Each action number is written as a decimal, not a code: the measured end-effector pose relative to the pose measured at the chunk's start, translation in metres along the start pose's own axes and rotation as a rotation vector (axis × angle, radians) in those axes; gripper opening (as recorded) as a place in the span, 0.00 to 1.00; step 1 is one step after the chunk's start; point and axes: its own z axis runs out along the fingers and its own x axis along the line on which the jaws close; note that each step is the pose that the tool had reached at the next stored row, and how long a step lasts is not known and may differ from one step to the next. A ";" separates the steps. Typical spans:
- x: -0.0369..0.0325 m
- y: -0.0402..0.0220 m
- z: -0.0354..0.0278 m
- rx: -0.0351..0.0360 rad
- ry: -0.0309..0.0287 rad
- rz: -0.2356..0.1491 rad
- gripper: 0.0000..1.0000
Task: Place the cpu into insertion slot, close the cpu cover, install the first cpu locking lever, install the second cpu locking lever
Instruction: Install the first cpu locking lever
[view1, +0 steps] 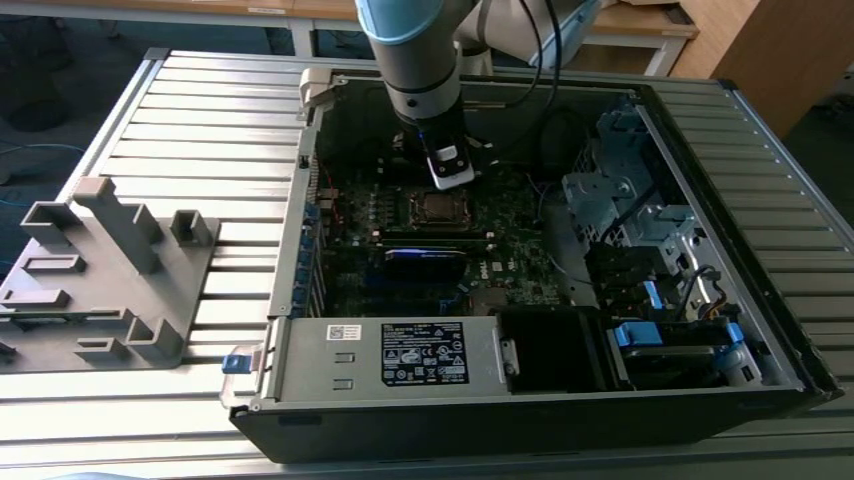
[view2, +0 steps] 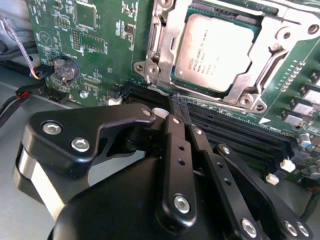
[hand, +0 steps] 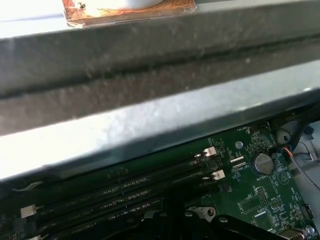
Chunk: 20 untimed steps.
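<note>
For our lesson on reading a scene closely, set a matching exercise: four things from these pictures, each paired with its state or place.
Things:
1. cpu
2. cpu cover
3. tool
4. power supply

States or places:
A. closed down around the chip
B. seated in its socket
C. fingers together, holding nothing
D. at the case's near edge in the exterior view

Pairs: 1-B, 2-A, 3-C, 4-D

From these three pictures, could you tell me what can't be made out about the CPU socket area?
- Locking levers: in the first wrist view, the picture's edges cut off the cpu cover around the cpu, so their state is unclear there.
- Socket detail: too small in the exterior view.
- Memory slots: partly hidden by the end effector.
</note>
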 end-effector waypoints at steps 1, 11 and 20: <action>0.0002 -0.0004 0.0007 -0.0003 -0.0018 -0.001 0.10; 0.0007 -0.0013 0.0034 -0.0115 -0.0074 -0.002 0.10; -0.0012 0.0015 -0.0055 -0.0277 -0.0026 0.003 0.10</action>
